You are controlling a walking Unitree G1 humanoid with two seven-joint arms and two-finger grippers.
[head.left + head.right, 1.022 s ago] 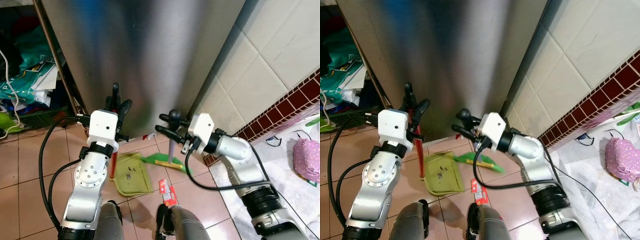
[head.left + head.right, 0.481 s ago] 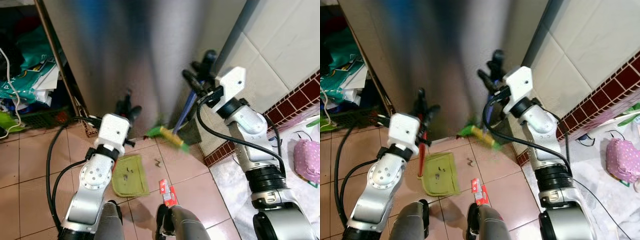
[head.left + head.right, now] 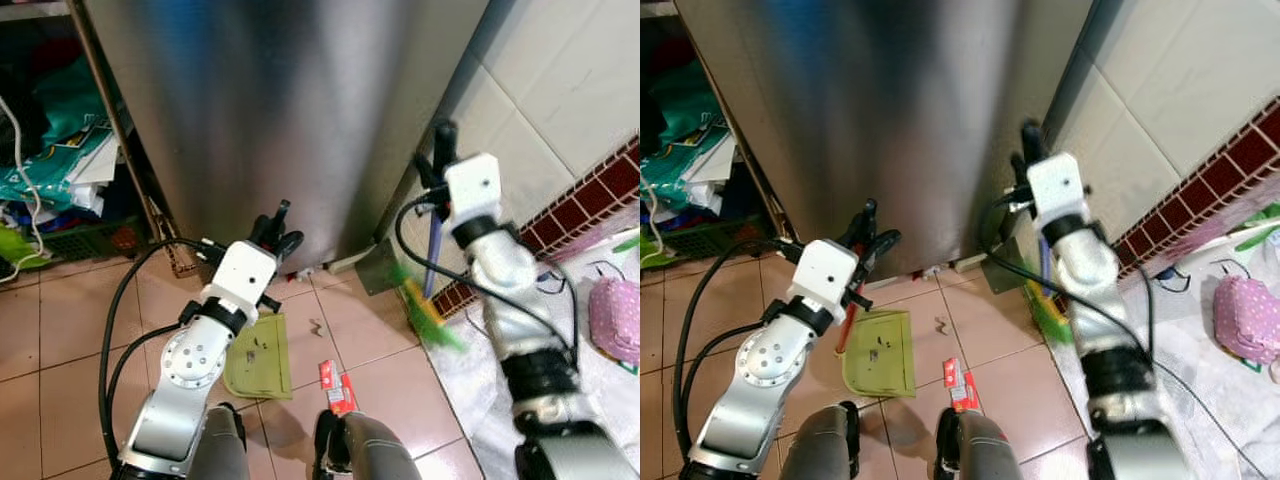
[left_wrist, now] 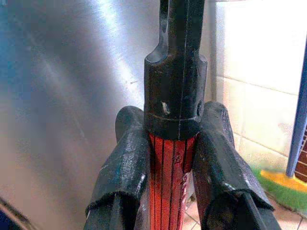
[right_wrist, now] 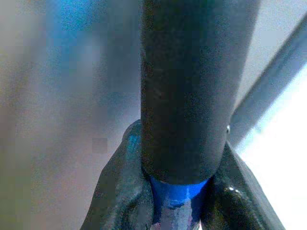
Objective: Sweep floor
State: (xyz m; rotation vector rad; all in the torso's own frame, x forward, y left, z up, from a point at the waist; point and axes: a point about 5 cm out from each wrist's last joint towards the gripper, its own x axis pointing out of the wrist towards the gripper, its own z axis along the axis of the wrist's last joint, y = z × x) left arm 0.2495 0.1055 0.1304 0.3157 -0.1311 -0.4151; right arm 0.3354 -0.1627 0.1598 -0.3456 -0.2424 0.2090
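Both grippers are clamping light, stiff handles: right gripper (image 3: 441,160) gripping blue-shafted green-bristled broom (image 3: 432,262), left gripper (image 3: 277,228) gripping red-handled green plastic dustpan (image 3: 258,345).

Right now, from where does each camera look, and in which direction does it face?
Left eye view: on the head, facing down at floor tiles, dustpan, both arms.
Right eye view: beside it, same scene, same dustpan.
Left wrist view: along the left gripper, clamped on the red dustpan handle.
Right wrist view: along the right gripper, clamped on the blue broom handle; the left wrist view also shows the broom.
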